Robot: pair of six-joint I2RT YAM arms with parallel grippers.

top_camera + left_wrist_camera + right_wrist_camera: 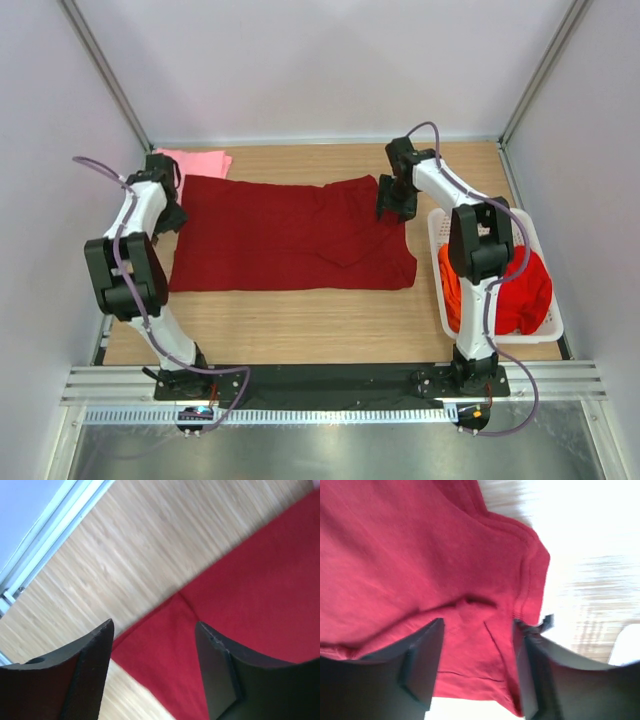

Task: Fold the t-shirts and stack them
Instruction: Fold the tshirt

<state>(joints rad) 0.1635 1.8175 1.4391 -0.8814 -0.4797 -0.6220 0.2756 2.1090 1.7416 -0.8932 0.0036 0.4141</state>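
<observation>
Maroon cloth covers the middle of the wooden table (300, 320): the dark red t-shirt (290, 235) lies spread flat as a wide rectangle running left to right, with a sleeve jutting out at its far right corner. The left gripper (172, 215) hangs over the shirt's left edge with its jaws parted wide and nothing between them. In the left wrist view the shirt's border and a crease pass under the gap, with bare wood on one side. The right gripper (395, 205) sits over the far right corner, beside the jutting sleeve, and its jaws also stand apart. In the right wrist view the stitched sleeve hem lies just below the two fingers (422, 665), loose and not pinched. Whether either set of fingertips touches the cloth cannot be told. The light pink t-shirt (200, 162) lies folded at the far left of the table, just behind the maroon shirt's far edge and near the left gripper. The white basket (437, 235) stands at the table's right side, near the right gripper. It holds the bright red t-shirt (528, 290) and the orange t-shirt (450, 292) bunched side by side, with the right arm crossing above them.
</observation>
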